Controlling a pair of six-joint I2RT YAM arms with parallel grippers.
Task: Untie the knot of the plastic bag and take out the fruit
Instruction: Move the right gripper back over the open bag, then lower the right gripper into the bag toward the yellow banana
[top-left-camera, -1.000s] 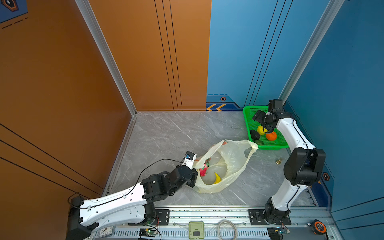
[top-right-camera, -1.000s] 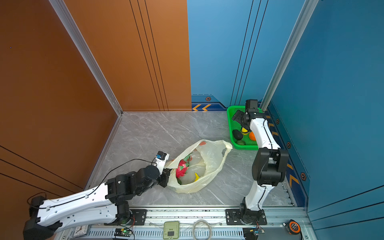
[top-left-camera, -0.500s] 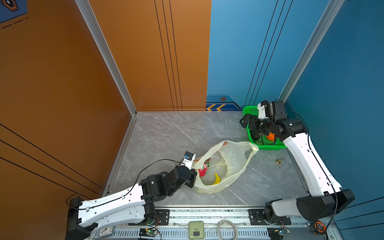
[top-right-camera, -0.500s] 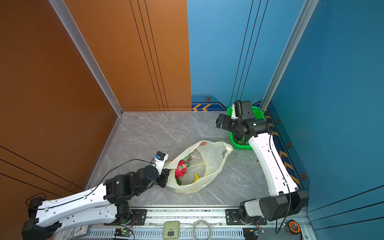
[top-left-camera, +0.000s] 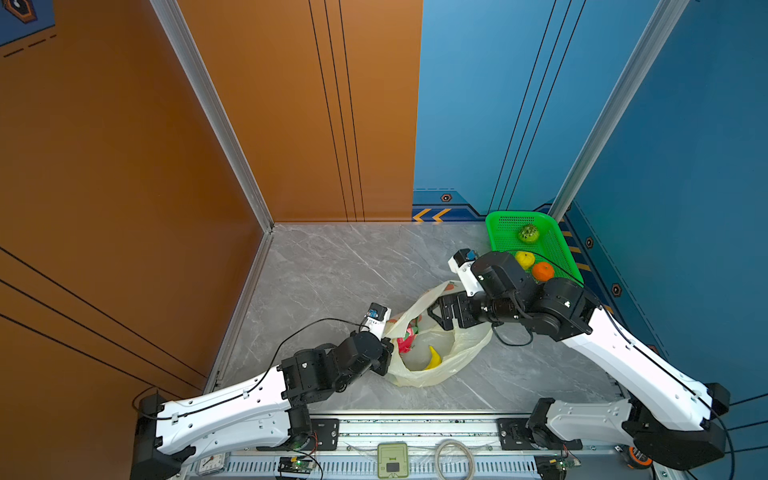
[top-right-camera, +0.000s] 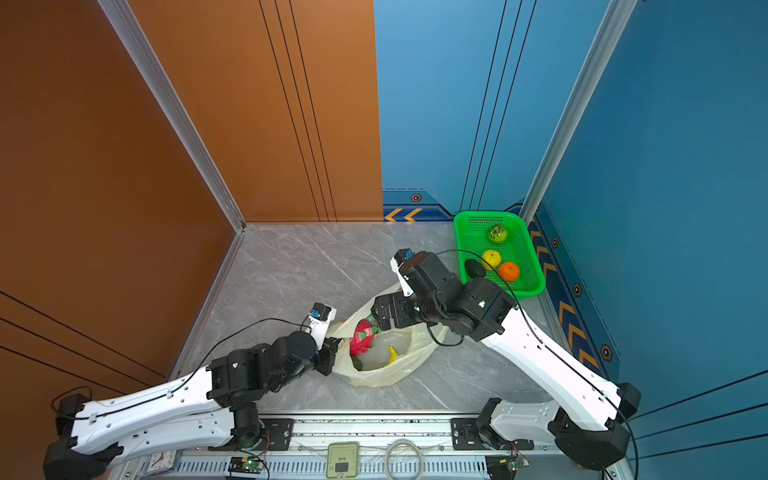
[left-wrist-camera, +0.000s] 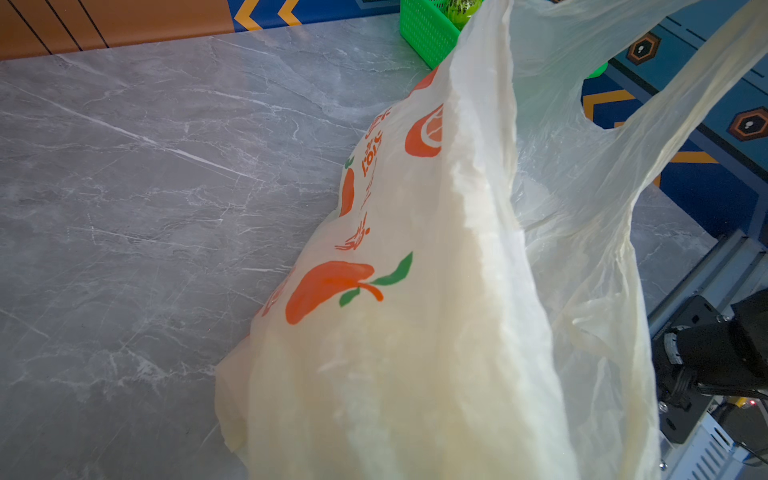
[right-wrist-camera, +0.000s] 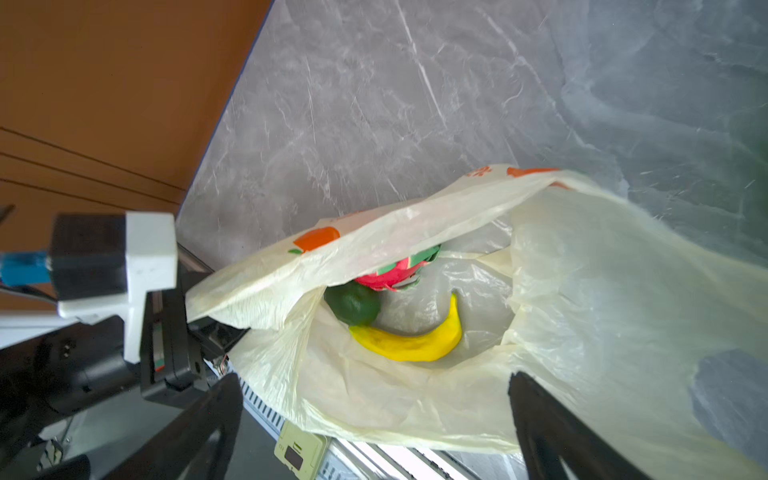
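The plastic bag lies on the grey floor with its mouth open; no knot shows, and its handle hangs loose. Inside it I see a pink dragon fruit, a green avocado and a banana. My left gripper is shut on the bag's left rim, its jaws covered by plastic in the left wrist view. My right gripper hovers open just over the bag's mouth with nothing between its fingers.
A green basket stands at the back right by the blue wall, holding a bumpy green fruit, a yellow citrus, an orange and a dark avocado. An orange wall bounds the left side; a rail runs along the front.
My right arm has swung from the green basket over to the bag's mouth, its gripper open throughout. The left gripper and the bag have stayed put.
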